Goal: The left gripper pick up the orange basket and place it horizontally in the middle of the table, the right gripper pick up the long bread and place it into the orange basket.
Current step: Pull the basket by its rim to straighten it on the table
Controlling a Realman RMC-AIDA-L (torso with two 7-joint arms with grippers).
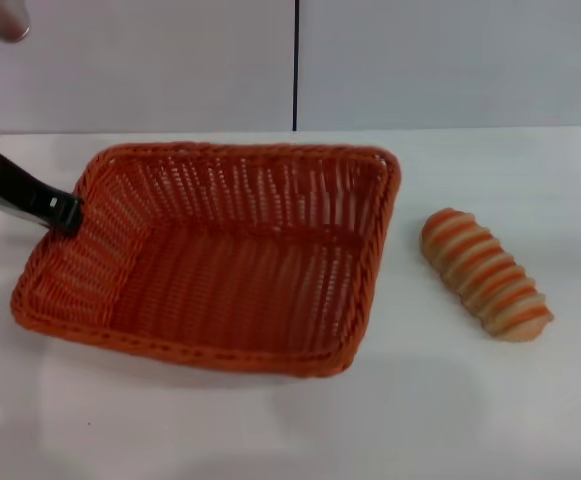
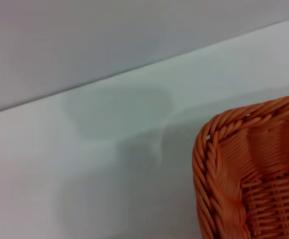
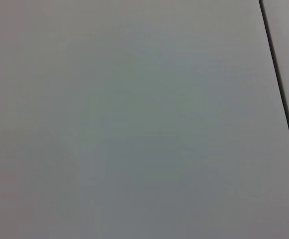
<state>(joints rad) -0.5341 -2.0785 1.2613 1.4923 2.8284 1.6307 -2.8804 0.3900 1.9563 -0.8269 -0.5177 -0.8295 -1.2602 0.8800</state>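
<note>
Orange basket (image 1: 220,260) sits on the white surface (image 1: 470,400), left of centre, long side running across the view, slightly skewed. Woven wicker look: braided rope-like rim, open-weave sloping walls, tighter weave on the flat bottom, nothing inside. Left gripper (image 1: 62,212), black on a silver-grey arm, comes in from the left edge and touches the basket's left short rim near the far corner; jaws look clamped on the rim, though the tips are partly hidden by the weave, so hard to be sure. Left wrist view shows only a braided basket corner (image 2: 253,174) and bare surface (image 2: 84,164) beside it. Long bread (image 1: 485,274) lies to the right of the basket, apart from it, angled: oblong, ridged, orange-brown and cream stripes, rounded ends. Open surface in front and on the right. Right gripper isn't seen; its wrist view shows only a plain grey wall panel (image 3: 134,119) with a dark seam (image 3: 281,94).
</note>
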